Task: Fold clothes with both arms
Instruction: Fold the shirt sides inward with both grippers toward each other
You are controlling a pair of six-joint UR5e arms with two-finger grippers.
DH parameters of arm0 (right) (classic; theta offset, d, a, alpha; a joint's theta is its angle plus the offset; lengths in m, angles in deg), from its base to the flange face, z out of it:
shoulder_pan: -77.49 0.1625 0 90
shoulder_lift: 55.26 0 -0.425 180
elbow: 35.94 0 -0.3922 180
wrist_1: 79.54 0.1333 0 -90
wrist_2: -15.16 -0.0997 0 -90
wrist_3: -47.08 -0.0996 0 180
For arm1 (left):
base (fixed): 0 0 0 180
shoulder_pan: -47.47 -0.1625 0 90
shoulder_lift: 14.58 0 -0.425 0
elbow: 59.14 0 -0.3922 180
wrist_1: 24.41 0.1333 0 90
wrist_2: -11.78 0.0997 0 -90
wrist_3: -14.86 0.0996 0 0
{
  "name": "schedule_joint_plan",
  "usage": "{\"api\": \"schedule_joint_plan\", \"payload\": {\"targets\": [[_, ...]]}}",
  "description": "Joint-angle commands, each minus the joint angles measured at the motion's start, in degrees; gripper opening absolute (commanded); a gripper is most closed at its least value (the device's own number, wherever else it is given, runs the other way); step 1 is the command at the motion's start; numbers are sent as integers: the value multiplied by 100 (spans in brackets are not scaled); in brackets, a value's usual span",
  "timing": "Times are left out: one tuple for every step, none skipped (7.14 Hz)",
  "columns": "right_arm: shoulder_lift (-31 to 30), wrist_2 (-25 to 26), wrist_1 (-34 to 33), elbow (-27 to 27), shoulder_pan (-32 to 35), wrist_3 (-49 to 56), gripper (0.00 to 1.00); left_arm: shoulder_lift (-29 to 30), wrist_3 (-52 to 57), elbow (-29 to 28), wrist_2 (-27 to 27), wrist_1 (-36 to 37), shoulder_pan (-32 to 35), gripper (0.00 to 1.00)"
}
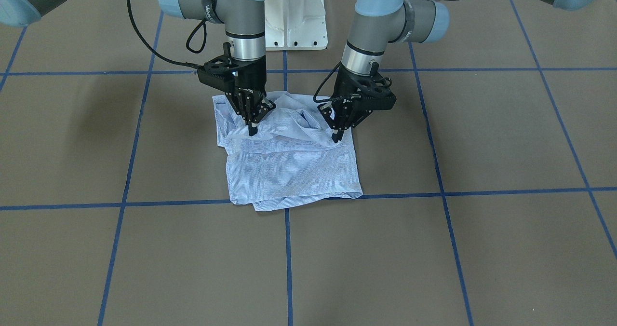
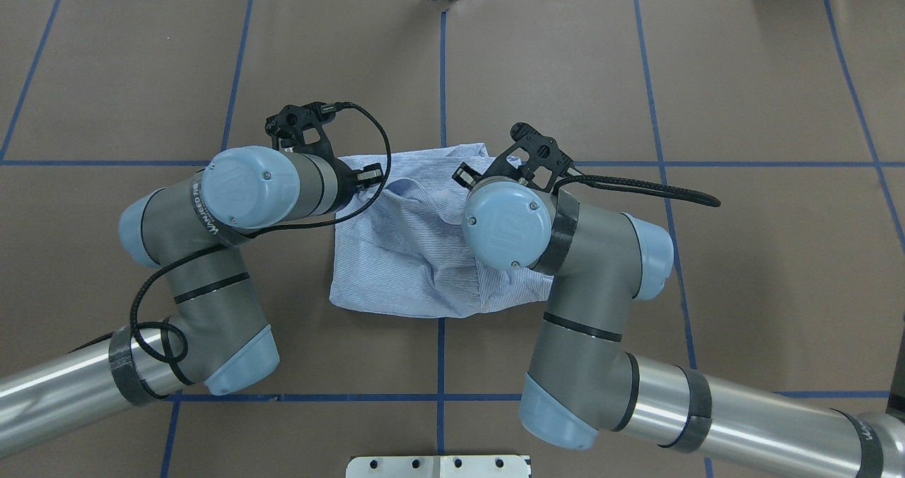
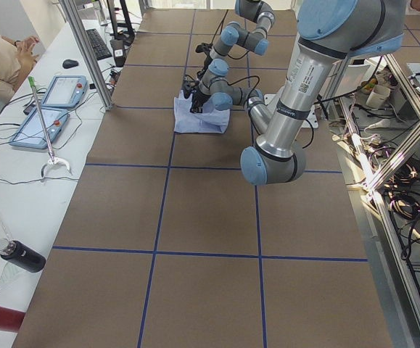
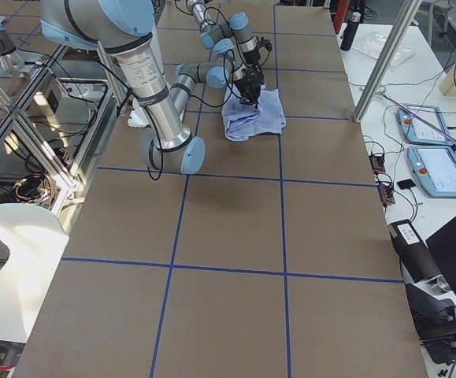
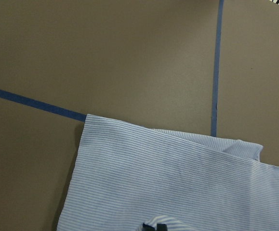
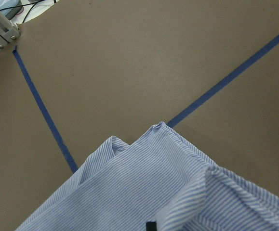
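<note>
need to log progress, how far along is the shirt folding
Done: the light blue-and-white striped shirt already lies as a compact rough square, with no sleeves spread out. In hand: the left fingers and right fingers both pinch its rumpled top layer on the robot's side. Left: probably laying that layer flat and releasing.

I see a brown bench [image 1: 482, 249] gridded with blue tape lines [image 1: 287, 263]. Along one long side runs a white desk [image 3: 6, 196] carrying two tablets [image 3: 63, 91], a keyboard [image 3: 99, 43] and a dark bottle [image 3: 21, 255]. A white chair [image 4: 15, 260] stands off the opposite side.
</note>
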Motion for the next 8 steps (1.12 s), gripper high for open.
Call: {"api": "schedule_joint_plan", "payload": {"targets": [[87,-16,418,508,162,231,0,55,105,-377,35,-214,56,0],[235,-25,446,701,197,319,0,90,105,-448,35,-223,56,0],[341,-43,524,904,232,372,0,125,105,-466,26,-223,56,0],[403,-60,716,1045,276,616,0,125,114,-475,35,-223,56,0],[404,-226,770,1098,390,766,0,125,114,-466,26,-223,56,0],[404,-401,771,1108,504,977,21,125,114,-475,26,-223,56,0],[404,-447,771,1169,557,1336,71,125,201,-466,26,-223,56,0],[456,-560,762,1213,645,1722,100,108,741,-466,26,-371,126,79]]}}
